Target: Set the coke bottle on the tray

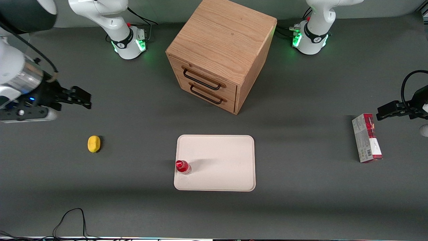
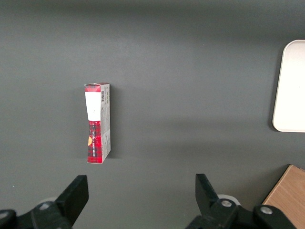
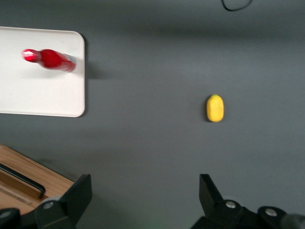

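Oak-coloured wood is the biggest thing I can see: the drawer box (image 1: 220, 53) stands whole in the front view with two dark handles, while my right wrist camera catches only a corner of it (image 3: 24, 183). The red-and-grey carton (image 1: 366, 138) toward the parked arm's end of the table shows from the front and in the left wrist view (image 2: 97, 123), never from the right wrist. My right arm reaches in high at its own end of the table, the gripper (image 1: 80, 97) held above bare tabletop, well apart from the tray, fingers (image 3: 76, 195) spread wide and holding nothing. The cream tray (image 1: 227, 150) lies in front of the drawers, nearer the front camera. On it the coke bottle (image 1: 183, 166) stands upright, just inside the edge toward the working arm. A yellow lemon (image 1: 94, 144) lies near the gripper
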